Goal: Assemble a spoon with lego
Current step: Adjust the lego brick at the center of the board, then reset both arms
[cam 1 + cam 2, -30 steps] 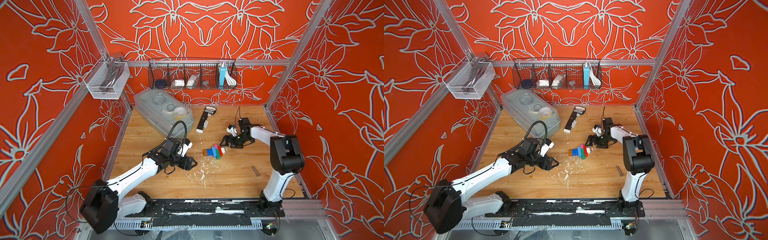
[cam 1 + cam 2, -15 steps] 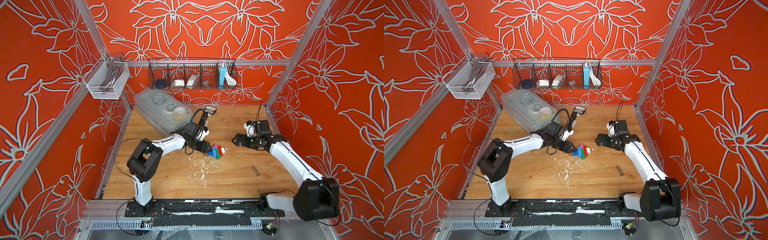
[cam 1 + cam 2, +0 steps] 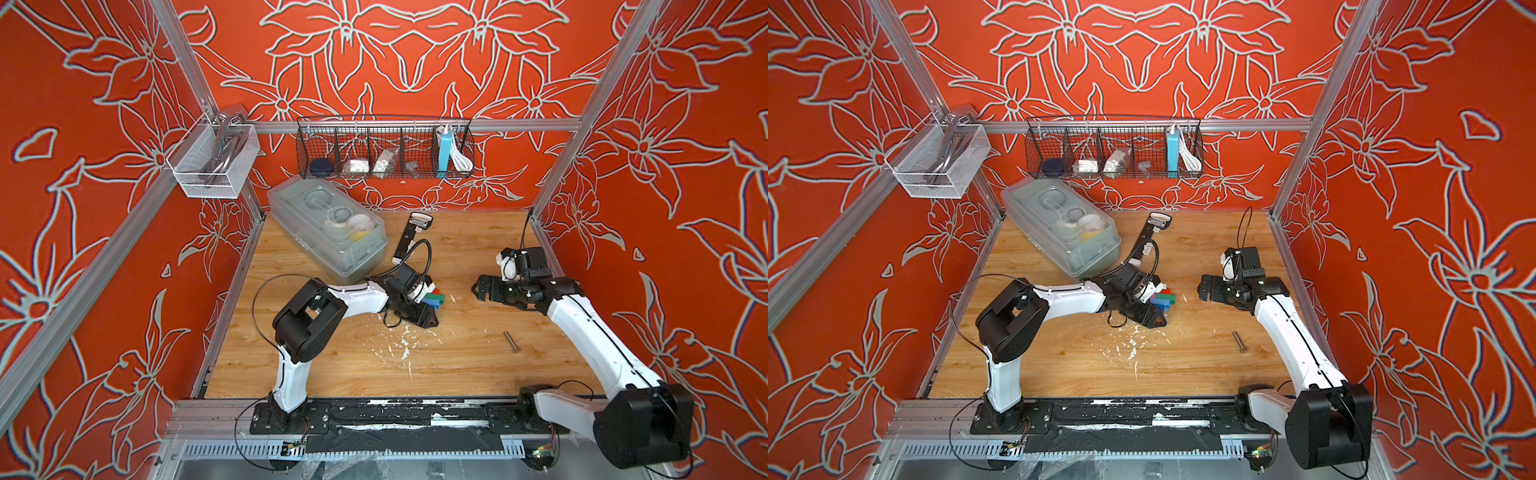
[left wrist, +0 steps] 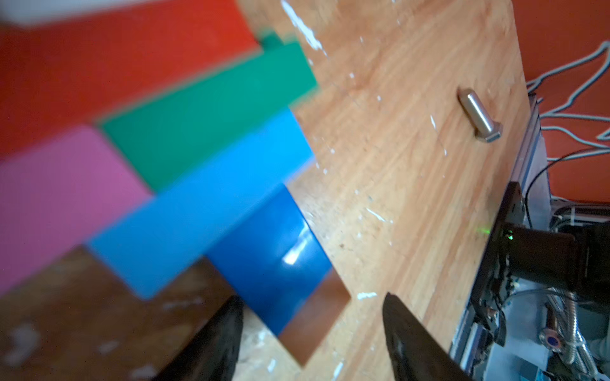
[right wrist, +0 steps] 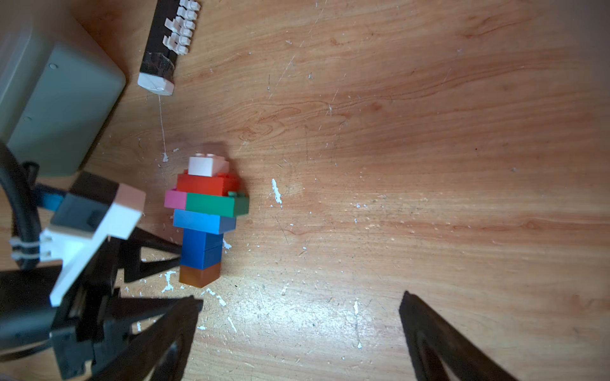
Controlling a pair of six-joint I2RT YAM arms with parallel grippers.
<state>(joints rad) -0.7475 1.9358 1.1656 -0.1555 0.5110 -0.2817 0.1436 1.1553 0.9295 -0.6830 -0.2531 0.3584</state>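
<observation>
Spoon (image 5: pixel 206 214) of white, red, pink, green, blue and brown lego bricks lies flat mid-worktop (image 5: pixel 412 148), on scratched wood. The left arm bends low towards it; the left end effector (image 4: pixel 313 297) stands apart, fingers either side of the brown stem tip, unclamped. The right arm stretches forward nearby, the right end effector (image 5: pixel 301 297) spread wide and empty.

a clear lidded plastic box (image 3: pixel 328 232) is sitting at the far left corner of the wooden surface (image 3: pixel 332 370), with pale rolls showing through its lid. a black-and-white bar tool (image 3: pixel 409 237) is lying just beside it. a steel bolt (image 3: pixel 511 341) is lying alone toward the right, and white flecks (image 3: pixel 405 353) are dotting the middle. a black wire basket (image 3: pixel 320 141) and a white mesh basket (image 3: pixel 208 178) are hanging from the wall rails.
</observation>
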